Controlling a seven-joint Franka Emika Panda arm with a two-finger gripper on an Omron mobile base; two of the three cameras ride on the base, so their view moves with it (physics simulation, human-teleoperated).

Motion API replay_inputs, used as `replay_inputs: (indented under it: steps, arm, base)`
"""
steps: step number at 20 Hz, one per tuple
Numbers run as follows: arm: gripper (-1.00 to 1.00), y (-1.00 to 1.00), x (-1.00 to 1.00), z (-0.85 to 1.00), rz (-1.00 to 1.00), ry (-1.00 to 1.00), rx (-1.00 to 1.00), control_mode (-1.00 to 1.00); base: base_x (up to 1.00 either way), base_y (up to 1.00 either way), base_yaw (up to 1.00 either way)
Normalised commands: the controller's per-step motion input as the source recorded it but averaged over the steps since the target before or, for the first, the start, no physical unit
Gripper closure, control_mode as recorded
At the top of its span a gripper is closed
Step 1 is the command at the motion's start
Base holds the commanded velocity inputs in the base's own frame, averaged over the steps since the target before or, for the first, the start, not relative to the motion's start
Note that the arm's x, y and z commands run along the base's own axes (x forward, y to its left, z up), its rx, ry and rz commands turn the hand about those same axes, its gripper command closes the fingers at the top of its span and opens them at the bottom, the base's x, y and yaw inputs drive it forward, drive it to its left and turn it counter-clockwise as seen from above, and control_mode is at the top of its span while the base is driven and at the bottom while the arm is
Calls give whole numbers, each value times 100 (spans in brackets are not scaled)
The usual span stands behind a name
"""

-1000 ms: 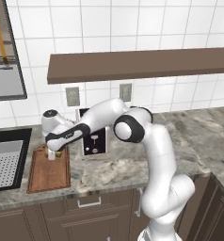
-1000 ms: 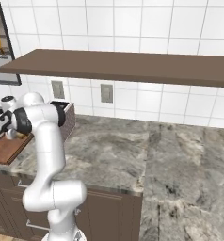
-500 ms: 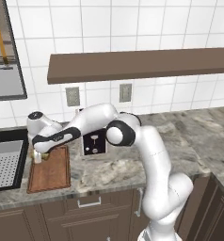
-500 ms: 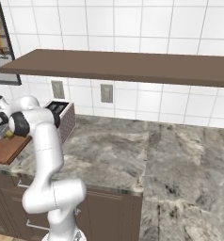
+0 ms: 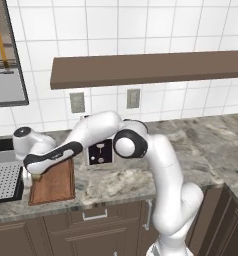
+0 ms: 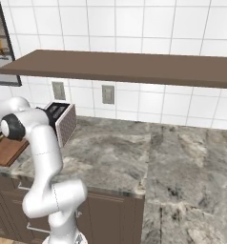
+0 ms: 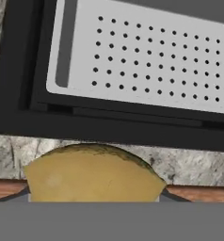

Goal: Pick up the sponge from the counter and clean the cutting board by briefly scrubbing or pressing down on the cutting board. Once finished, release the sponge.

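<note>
I am driving a white arm that reaches far across the grey marbled table (image 5: 126, 182) to the near-left edge of the cutting board (image 5: 55, 182), a reddish-brown wooden rectangle lying flat just beside a black sink basin (image 5: 6, 175). The pincer (image 5: 27, 176) hangs low over that board edge, right at the sink side; in the hand view its tips are hidden, so I cannot see how far apart they stand, but the sponge (image 7: 92, 173) sits directly below the camera, between where they would be, so I judge the pincer is holding it. The sponge is a mustard-yellow rounded block, and beyond it lies a strip of stone, then the sink's dark rim and a pale perforated tray (image 7: 147, 66). A band of board wood (image 7: 198, 193) shows on either side of the sponge. It looks soft and light, likely to squash under pressure and spring back, so I would grip it across its middle, not at a corner. A toaster (image 6: 62, 121) stands on the table behind the pincer, well apart.
</note>
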Motion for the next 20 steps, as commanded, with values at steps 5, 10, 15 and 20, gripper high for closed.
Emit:
replay_inputs:
  steps: [5,10,15,20]
  arm:
    - [100,-5,-89,-14,0,-2,13,-100]
    - [100,-25,-95,-27,0,-6,20,-100]
    - [100,-27,-82,-17,0,-3,23,-100]
    - [100,-27,-37,7,0,0,16,-100]
  base:
    - [0,0,0]
    - [0,0,0]
    - [0,0,0]
    - [0,0,0]
